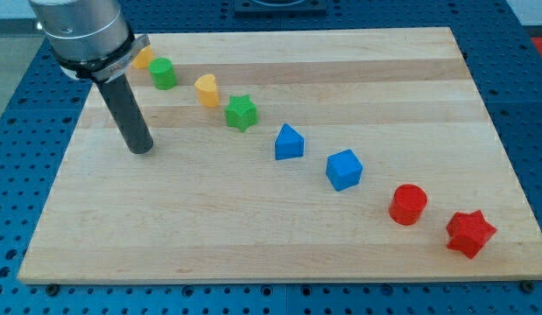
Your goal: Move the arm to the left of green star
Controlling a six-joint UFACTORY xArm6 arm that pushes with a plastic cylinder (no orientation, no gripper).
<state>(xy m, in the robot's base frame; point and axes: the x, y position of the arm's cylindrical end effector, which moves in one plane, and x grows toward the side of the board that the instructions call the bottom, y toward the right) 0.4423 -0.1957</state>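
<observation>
Tip (pixel 141 149) down on counter (pixel 253 227), bare rod, nothing held, well apart to view's left of green star (pixel 241 112). Star sits between yellow block (pixel 207 90) and blue block (pixel 289 143).

Wooden board (pixel 253 236), pale, on a blue perforated bench (pixel 8 254). On it, in a diagonal row from the view's top left: yellow block (pixel 144 59), green cylinder (pixel 163 73), yellow block (pixel 207 90), green star (pixel 241 113), blue block (pixel 289 143), blue cube (pixel 344 170), red cylinder (pixel 408 205), red star (pixel 470 233). My tip (pixel 141 149) rests on the board to the view's left of the green star.
</observation>
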